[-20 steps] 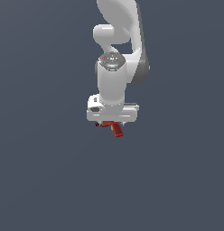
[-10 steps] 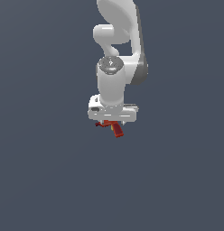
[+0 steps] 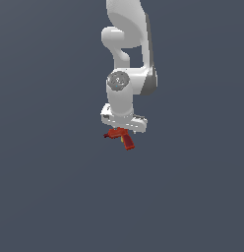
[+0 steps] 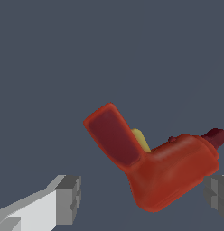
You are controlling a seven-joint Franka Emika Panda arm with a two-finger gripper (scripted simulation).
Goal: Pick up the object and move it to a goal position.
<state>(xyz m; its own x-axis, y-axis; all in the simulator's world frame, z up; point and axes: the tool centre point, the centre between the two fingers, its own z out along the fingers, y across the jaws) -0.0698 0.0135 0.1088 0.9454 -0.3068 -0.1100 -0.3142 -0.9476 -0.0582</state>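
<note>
Drill (image 3: 119,135) position is seen directly beneath the gripper (image 3: 122,132), its red body between the fingers (image 4: 68,198), handle angled down toward the exterior view's right. The jaws are not pressed onto it. Against the earlier frames, little displacement is observed; transport is judged barely progressing, with no goal marker visible.

open grey space lies on every side of the drill (image 3: 120,136); only the arm (image 3: 126,59) above blocks approach.
</note>
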